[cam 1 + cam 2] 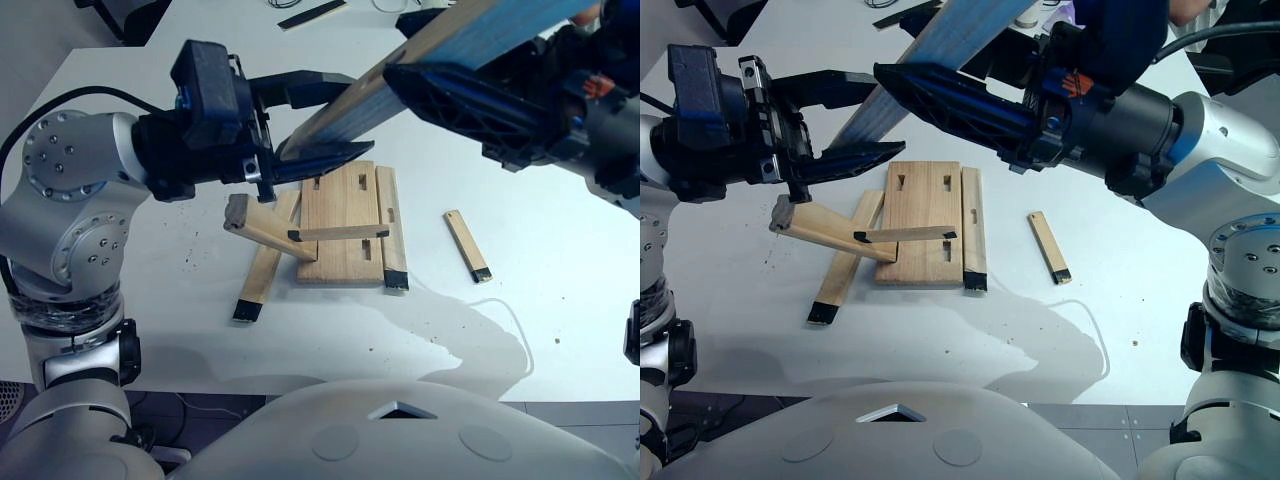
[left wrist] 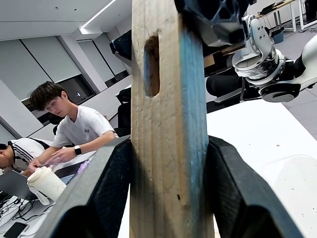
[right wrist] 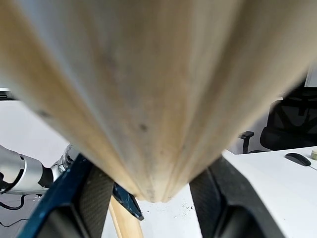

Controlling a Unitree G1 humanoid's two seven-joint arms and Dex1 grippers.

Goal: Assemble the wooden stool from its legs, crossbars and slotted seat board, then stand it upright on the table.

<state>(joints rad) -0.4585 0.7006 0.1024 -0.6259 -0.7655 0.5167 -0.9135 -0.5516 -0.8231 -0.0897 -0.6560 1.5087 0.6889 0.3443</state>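
- Wooden leg (image 1: 365, 98) is held in the air above the table (image 1: 530, 190), clamped by both the left gripper (image 1: 345, 115) and the right gripper (image 1: 915, 50).
- The slotted seat board (image 1: 338, 228) is laid flat on the table below it.

Pale wooden slotted seat board (image 1: 340, 225): light tan, marked with fine straight grain and dark slots.
Long wooden leg held aloft (image 2: 168, 148): pale wood, one face streaked with blue.
Flat wooden leg lying left of the board (image 1: 262, 268): tan, end painted black.
Short wooden crossbar (image 1: 468, 245): tan, tipped in black.
Table (image 1: 560, 300): plain white.
Left gripper (image 1: 358, 113): fingers finished in black.
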